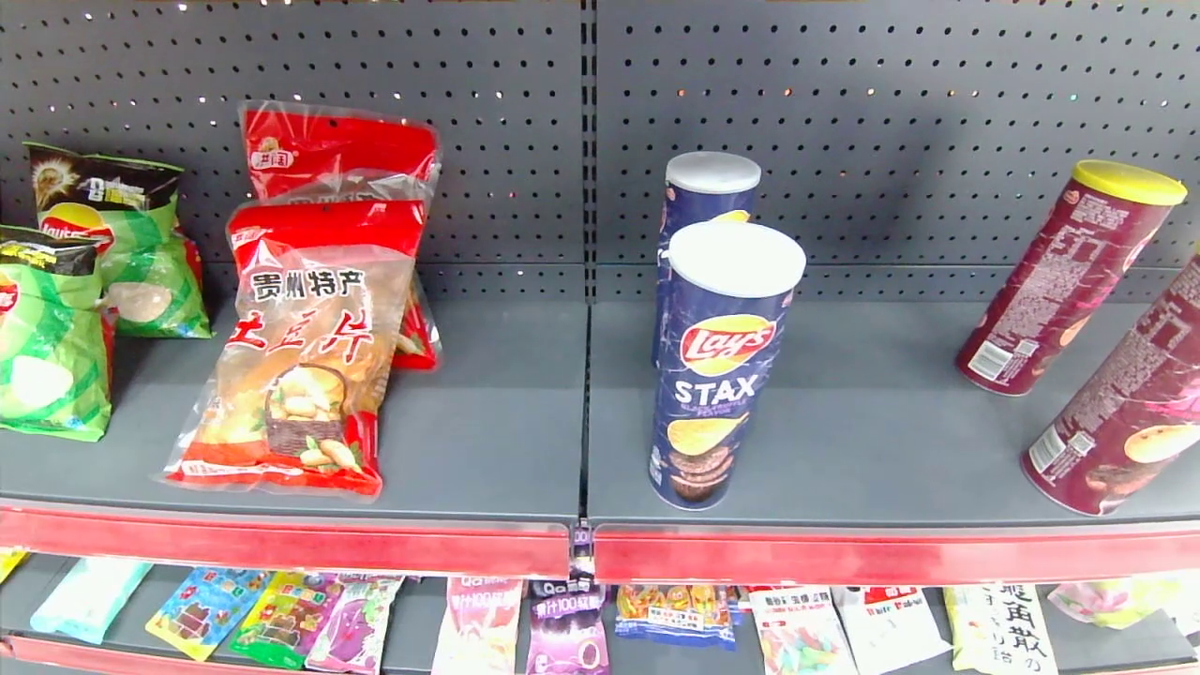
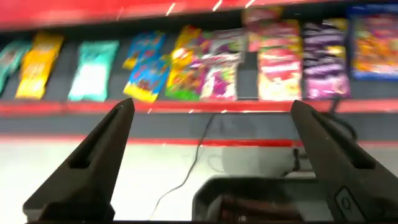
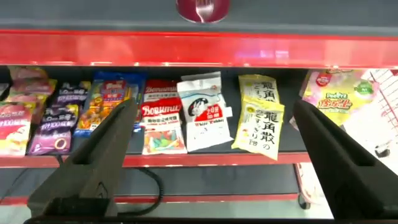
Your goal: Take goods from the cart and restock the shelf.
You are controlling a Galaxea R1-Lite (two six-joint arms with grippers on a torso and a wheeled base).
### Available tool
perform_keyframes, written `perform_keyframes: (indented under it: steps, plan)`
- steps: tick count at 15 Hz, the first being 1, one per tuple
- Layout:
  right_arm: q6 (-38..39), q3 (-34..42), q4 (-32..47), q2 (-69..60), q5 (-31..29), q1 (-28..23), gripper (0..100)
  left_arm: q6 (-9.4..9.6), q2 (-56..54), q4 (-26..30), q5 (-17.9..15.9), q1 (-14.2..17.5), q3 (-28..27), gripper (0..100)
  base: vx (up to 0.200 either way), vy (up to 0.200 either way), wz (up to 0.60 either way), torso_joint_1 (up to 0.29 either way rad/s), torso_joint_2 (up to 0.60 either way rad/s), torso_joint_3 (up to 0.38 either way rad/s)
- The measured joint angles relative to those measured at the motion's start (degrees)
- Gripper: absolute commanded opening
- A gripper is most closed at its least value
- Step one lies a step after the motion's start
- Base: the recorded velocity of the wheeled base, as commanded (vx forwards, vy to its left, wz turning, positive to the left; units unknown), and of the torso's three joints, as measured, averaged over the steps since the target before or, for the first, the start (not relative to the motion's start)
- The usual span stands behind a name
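Observation:
The grey shelf board [image 1: 487, 431] holds two blue chip cans [image 1: 722, 366] standing one behind the other near the middle. Two maroon cans [image 1: 1069, 272] with yellow lids stand at the right. Red potato-chip bags [image 1: 300, 356] lean at the left, with green chip bags [image 1: 47, 337] beside them. My left gripper [image 2: 212, 106] is open and holds nothing, facing a lower shelf of candy bags [image 2: 205, 62]. My right gripper [image 3: 214, 104] is also open and holds nothing, facing small packets [image 3: 202, 112] on a lower shelf.
A red price rail [image 1: 281, 544] runs along the shelf's front edge, with a pegboard back wall [image 1: 844, 112] behind. Bare board lies between the blue and maroon cans. A dark cable [image 2: 193, 162] trails on the pale floor below the shelves.

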Motion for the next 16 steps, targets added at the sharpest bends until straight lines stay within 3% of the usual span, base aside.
perform_keyframes:
  steps: [1,3,5,8,9,11,14,16]
  plan:
    - [0.1,1.5,-0.1,-0.3,-0.5,0.0,100,-0.85,-3.0,0.2,-0.4,2.2,1.8,100,0.000,0.000,0.00,0.000,0.00,0.000]
    - [0.2,6.0,-5.2,-0.6,-1.1,0.0,100,-2.24,-7.8,-4.9,-3.0,4.2,6.6,100,0.000,0.000,0.00,0.000,0.00,0.000]
    - [-0.1,9.4,-10.1,-0.8,-1.2,0.0,100,-3.17,-10.5,-19.6,-8.5,4.7,12.3,100,0.000,0.000,0.00,0.000,0.00,0.000]
    - [0.1,11.8,-14.5,-0.9,-1.1,0.0,100,-1.93,-12.2,-39.3,-13.2,4.9,23.2,100,0.000,0.000,0.00,0.000,0.00,0.000]
    - [-0.2,13.2,-19.2,-0.9,1.0,0.0,100,-1.51,-12.4,-40.0,-12.7,4.9,25.0,100,0.000,0.000,0.00,0.000,0.00,0.000]
    - [-1.0,15.9,-24.1,-0.9,10.8,0.0,100,-1.51,-12.6,-42.3,-12.6,4.9,27.9,100,0.000,0.000,0.00,0.000,0.00,0.000]
    - [1.4,17.4,-22.4,-0.9,7.5,-0.1,100,-1.71,-12.7,-43.0,-12.6,4.9,29.4,100,0.000,0.000,0.00,0.000,0.00,0.000]
    - [0.4,17.5,-22.4,-1.0,8.5,-0.6,100,-1.84,-12.7,-42.9,-12.5,4.9,29.5,100,0.000,0.000,0.00,0.000,0.00,0.000]
